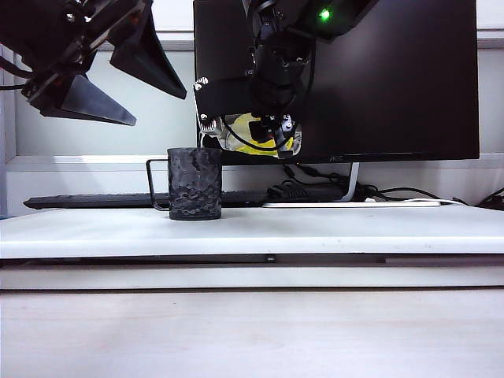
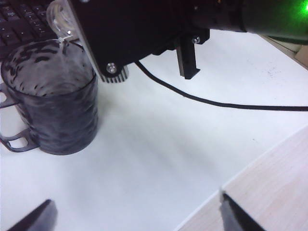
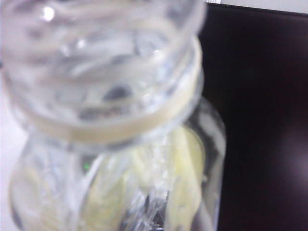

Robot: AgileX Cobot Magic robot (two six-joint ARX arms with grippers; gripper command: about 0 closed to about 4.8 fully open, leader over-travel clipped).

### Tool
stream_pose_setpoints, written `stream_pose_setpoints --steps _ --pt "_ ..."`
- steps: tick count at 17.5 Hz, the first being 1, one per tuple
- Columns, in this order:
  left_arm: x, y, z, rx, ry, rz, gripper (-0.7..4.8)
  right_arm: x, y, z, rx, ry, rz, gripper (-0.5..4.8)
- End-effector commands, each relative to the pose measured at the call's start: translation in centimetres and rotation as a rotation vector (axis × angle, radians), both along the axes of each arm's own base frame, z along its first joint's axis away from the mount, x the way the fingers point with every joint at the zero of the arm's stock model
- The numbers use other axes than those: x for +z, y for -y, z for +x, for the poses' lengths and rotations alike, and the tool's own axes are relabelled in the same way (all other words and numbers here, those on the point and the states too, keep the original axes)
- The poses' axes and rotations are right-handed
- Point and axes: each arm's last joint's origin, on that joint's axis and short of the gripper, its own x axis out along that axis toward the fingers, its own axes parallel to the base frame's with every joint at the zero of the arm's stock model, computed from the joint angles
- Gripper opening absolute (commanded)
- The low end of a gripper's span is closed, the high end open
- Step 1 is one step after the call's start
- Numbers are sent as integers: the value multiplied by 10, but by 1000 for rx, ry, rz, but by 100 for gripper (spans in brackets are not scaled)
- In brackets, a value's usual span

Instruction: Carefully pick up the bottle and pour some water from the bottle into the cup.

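The clear bottle (image 1: pixel 256 134) with its yellow label lies tipped on its side above and just right of the dark mottled cup (image 1: pixel 194 185), its neck toward the cup. My right gripper (image 1: pixel 276 130) is shut on the bottle's body. In the left wrist view the bottle's open mouth (image 2: pixel 62 19) hangs over the cup's rim (image 2: pixel 53 115), and a thin stream of water (image 2: pixel 65 48) falls into the cup. The bottle (image 3: pixel 110 96) fills the right wrist view and hides the jaws. My left gripper (image 1: pixel 161 110) hangs open and empty, high to the cup's left (image 2: pixel 137 207).
A black monitor (image 1: pixel 394 79) stands behind the cup, with a keyboard (image 1: pixel 87 201) at its foot. A black cable (image 2: pixel 216 103) hangs from the right arm over the white platform (image 1: pixel 315 228). The wooden table (image 1: pixel 252 331) lies in front, lower down.
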Motion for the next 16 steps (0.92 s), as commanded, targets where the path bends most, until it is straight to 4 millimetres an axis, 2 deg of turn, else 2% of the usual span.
stream_pose_setpoints --steps 1,16 --pt "3 0 0 -5 16 -6 479 10 0 -1 3 30 25 144" --pt "3 0 0 -5 12 -5 479 10 -3 -3 19 27 31 144"
